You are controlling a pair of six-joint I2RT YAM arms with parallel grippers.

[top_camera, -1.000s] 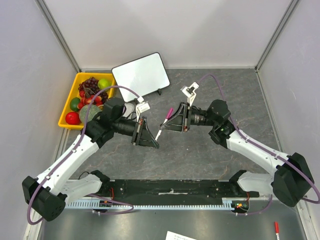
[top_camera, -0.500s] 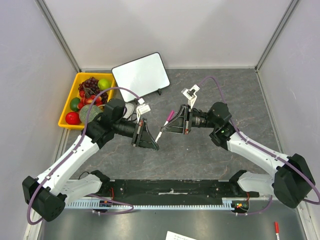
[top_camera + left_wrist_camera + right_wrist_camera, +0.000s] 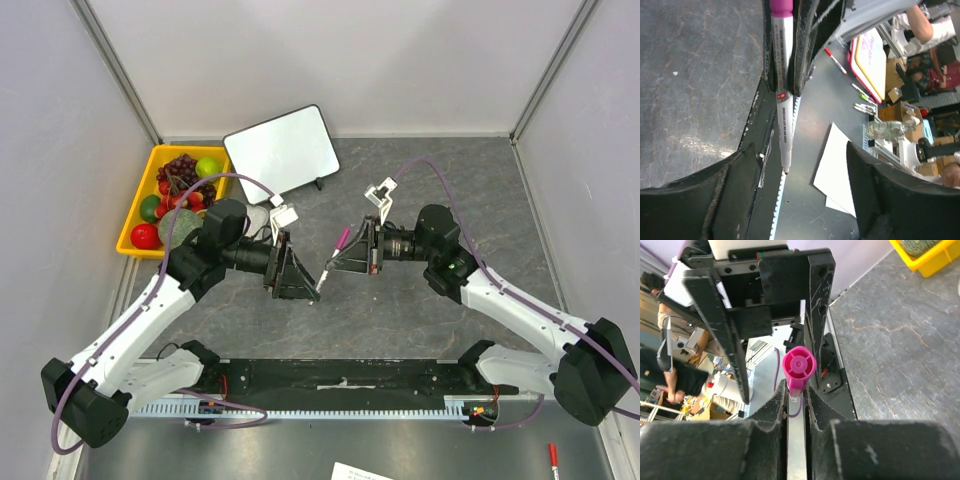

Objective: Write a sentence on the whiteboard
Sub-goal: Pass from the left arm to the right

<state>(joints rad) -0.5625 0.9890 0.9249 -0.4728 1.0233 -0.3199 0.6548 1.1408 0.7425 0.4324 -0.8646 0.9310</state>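
Far left: yellow bin of fruit (grapes, green and red pieces) on the counter, against the left wall. Just right of it, by the bin's back corner, is the whiteboard. It sits at the back of the counter, left of centre, tilted on its black feet and turned a bit askew. Its face looks plain white from above; can't make out any lettering at that size.

Mid-counter the two arms meet nose to nose. The left fingers stand wide apart and grip nothing. In the left wrist view both dark pads are spread, and the marker's thin tip hangs in the gap, touching neither.

The marker has a white barrel and a magenta end. It is slanted, magenta end up and back, tip down toward the left arm. The barrel carries a small red label square and lines of grey print, too small to read.

The right fingers are clamped on the marker near its magenta end, one pad on each side of the barrel.

Off the counter, the left wrist view catches a pink-framed board with pink scribble, illegible. Far right, near edge: a red-capped pen lies on the metal bench.
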